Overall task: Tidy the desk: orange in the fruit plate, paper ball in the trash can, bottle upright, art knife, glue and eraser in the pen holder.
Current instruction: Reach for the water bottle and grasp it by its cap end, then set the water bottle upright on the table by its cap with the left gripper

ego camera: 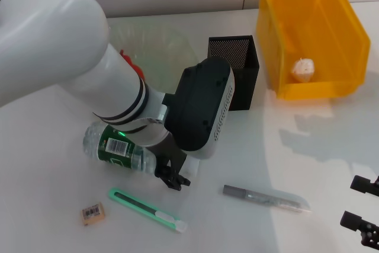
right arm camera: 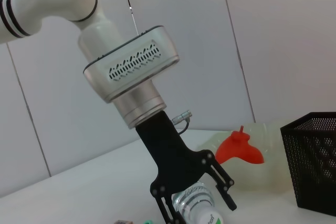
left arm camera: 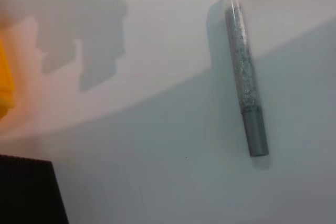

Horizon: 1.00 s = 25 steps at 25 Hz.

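Bottle lying flat, left gripper astride its cap end.
Right wrist view alone shows fingers spread around it; right gripper, near-right, claw open.

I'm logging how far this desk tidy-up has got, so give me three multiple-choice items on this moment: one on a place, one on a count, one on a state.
1. Where is the paper ball?
A. in the yellow bin
B. in the black mesh box
C. on the desk beside the eraser

2. How many long thin tools lie on the desk in front of the bottle?
A. none
B. two
C. four

3. How is the bottle?
A. upright, untouched
B. lying on its side with the left hand around it
C. standing in the yellow bin

Answers:
1 A, the white wad sits on the bin's floor.
2 B, a green knife and a grey glue stick.
3 B, the right wrist view shows the fingers either side of the lying bottle; the right hand waits at the desk's near right edge.
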Available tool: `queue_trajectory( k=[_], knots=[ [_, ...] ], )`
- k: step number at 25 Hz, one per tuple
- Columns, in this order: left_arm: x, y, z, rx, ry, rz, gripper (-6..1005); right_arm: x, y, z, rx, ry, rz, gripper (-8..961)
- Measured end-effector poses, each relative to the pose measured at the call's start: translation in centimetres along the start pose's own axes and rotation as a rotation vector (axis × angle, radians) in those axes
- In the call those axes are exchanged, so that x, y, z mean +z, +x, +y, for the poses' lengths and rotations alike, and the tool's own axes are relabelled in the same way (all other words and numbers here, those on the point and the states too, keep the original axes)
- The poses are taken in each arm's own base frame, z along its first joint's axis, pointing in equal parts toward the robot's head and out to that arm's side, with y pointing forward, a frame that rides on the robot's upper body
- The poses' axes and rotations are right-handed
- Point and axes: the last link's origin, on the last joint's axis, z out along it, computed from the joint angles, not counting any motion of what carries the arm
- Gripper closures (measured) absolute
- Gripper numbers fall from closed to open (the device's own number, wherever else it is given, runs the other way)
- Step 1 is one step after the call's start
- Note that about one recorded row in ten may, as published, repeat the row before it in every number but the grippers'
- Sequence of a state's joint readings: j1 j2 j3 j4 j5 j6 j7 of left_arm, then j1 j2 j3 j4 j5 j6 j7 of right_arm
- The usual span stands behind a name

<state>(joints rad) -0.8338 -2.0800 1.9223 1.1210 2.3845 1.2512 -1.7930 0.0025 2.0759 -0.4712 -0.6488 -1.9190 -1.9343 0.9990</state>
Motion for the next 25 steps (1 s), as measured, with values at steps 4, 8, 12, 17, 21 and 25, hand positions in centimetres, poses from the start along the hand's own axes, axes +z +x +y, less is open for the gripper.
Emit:
queue_trajectory(
  k=[4, 8, 12, 17, 21, 25],
  knots=[
    [0.3, 0.0, 0.2, 0.017, -0.007, -0.011, 247, 0.1, 0.0, -0.1, 0.0, 0.002, 0.001, 228],
    [0.5, 0.1, 0.4, 0.045, -0.011, -0.025, 301, 0.2, 0.0, -0.1, 0.003, 0.002, 0.001, 230],
    [0.3, 0.6, 0.3, 0.065, 0.0, -0.023, 486, 0.3, 0.1, -0.1, 0.008, 0.0, -0.002, 231],
    [0.5, 0.4, 0.4, 0.062, -0.005, -0.027, 520, 0.6, 0.1, -0.2, 0.011, -0.009, -0.001, 233],
    [0.4, 0.4, 0.4, 0.067, -0.005, -0.027, 547, 0.7, 0.0, -0.2, 0.014, -0.015, 0.003, 235],
    [-0.8, 0.9, 0.6, 0.054, -0.009, 0.001, 560, 0.6, 0.0, -0.2, 0.018, -0.018, 0.002, 237]
  ],
)
